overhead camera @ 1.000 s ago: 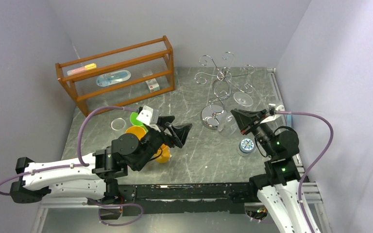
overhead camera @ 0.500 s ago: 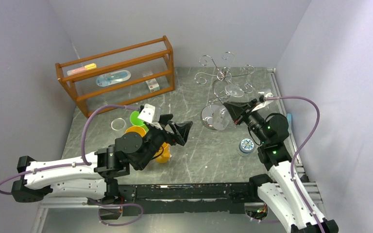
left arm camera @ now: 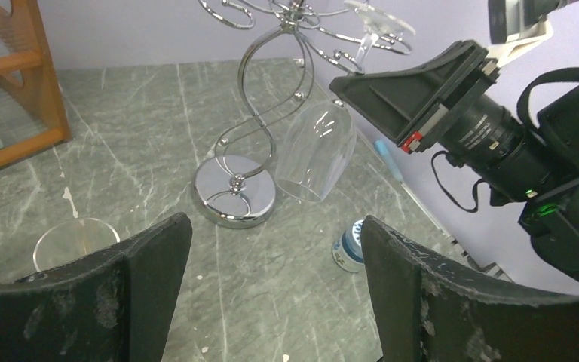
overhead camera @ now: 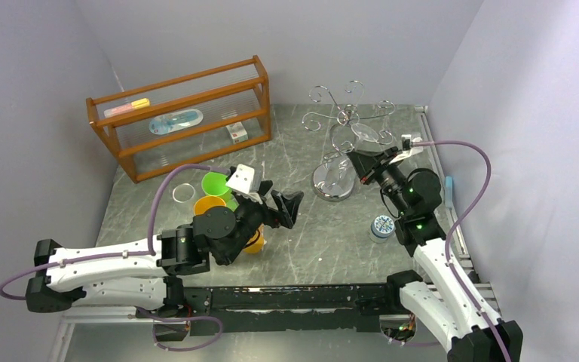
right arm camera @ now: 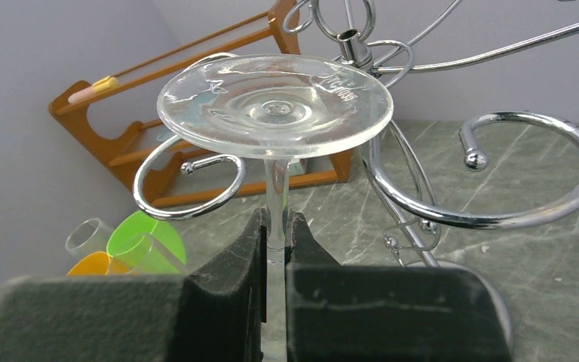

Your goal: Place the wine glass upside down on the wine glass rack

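Step in hand: hanging the glass; it looks carried up to the rack but not yet seated.
Right claw (right arm camera: pixel 275 249): closed tight on the stem of the wine glass (right arm camera: pixel 275 105), just under the foot.
Left claw (left arm camera: pixel 275 294): spread wide, holding nothing, hovering above the table (left arm camera: pixel 136 113) and facing the rack from a distance.
Where the glass is: upside down in the air, foot on top at the height of the curled arms of the wine glass rack (left arm camera: pixel 237 200), bowl hanging beside the wavy post above the round base.
Stem and curls: the stem stands between a small curl and a large one; I cannot tell whether the foot touches either wire.
Next move, as I judge it: guide the stem through the open mouth of one curl, keep the foot above the wire, lower until the foot rests on it, then let go.
Risk: the foot could knock a curl and rock the rack.
How the glass looks: clear, unbroken, a wide flat foot with faint rings, a thin stem and a rounded bowl.
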`<state>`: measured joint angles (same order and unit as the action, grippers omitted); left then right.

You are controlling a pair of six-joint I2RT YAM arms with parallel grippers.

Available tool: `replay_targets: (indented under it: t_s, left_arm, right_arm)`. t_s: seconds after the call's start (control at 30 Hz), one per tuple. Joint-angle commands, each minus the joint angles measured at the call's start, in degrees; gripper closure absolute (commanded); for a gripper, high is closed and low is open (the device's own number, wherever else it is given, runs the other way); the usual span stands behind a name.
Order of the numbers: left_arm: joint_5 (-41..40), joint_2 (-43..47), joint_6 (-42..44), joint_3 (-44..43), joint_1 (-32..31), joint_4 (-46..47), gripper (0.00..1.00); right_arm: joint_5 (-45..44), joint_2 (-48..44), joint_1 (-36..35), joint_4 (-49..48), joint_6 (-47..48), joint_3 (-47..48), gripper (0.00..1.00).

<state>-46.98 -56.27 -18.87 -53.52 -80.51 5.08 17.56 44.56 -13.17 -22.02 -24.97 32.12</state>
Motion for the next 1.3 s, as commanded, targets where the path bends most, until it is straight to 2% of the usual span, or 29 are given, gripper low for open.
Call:
replay_targets:
  t_s: [0.0,0.2,0.53,1.0,1.27]
  left_arm:
    - [-2.0,-1.09,0.4,-1.41,-0.17,-1.09,0.13]
    - [-2.12,-1.38,-0.33,-1.26,0.05,-1.61,0.13]
    - [-2.51,-0.53,-1.27,-1.15,0.44,-2.89,0.13]
    - [-2.64,0.39,-2.55,-0.21,0.62,-3.89,0.14]
    - [-2.41,0.41,-3.01,-0.26,0.64,-4.35,0.14]
  right_arm:
    - [-1.07,0.86,-0.44,-4.23,1.01,0.41,1.0]
    - [1.13,5.21,-2.69,-2.88,4.11,2.76,1.0]
    - [-1.79,8.08,-9.72,-4.61,8.01,4.57,1.0]
    - [-1.2,2.16,-10.15,-10.45,8.01,-0.93,1.0]
    - [-5.09,-0.72,-10.21,-10.48,8.4,-3.55,1.0]
